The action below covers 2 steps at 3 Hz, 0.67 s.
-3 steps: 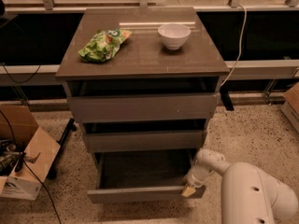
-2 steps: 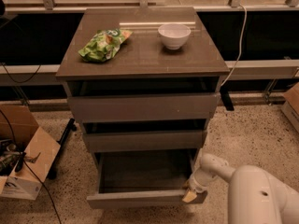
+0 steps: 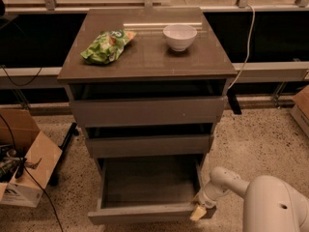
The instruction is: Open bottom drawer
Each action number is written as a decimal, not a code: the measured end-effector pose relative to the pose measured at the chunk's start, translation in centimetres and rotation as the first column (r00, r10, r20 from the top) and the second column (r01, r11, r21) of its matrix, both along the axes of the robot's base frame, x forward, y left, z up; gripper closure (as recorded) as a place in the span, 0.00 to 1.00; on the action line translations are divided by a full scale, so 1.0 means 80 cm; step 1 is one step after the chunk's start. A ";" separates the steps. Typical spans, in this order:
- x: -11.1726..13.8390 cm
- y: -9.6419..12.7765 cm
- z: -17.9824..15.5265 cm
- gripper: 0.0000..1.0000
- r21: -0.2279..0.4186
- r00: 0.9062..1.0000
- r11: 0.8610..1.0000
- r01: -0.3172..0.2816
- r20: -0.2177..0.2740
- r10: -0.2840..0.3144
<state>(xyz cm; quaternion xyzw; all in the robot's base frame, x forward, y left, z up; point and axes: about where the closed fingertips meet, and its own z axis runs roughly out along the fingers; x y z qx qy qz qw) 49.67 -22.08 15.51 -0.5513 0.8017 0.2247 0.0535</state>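
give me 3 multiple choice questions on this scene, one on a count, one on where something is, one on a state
1. How many drawers does the small grey-brown cabinet have?
A. one
B. two
C. three

2. Where is the robot's gripper?
A. at the right front corner of the grey-brown flat-fronted bottom drawer
B. on the cabinet's top
C. at the top drawer's left end

3. What state is the bottom drawer in?
A. shut flush with the others
B. pulled out, its inside showing
C. taken out and lying on the floor

Answers:
1 C: three flat fronts are stacked under the top.
2 A: the gripper sits against that corner, low in the camera view.
3 B: its plain box interior shows in front of the two drawers above.
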 end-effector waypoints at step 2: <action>-0.029 0.015 -0.002 0.00 0.007 0.998 0.999 0.052 -0.044 -0.052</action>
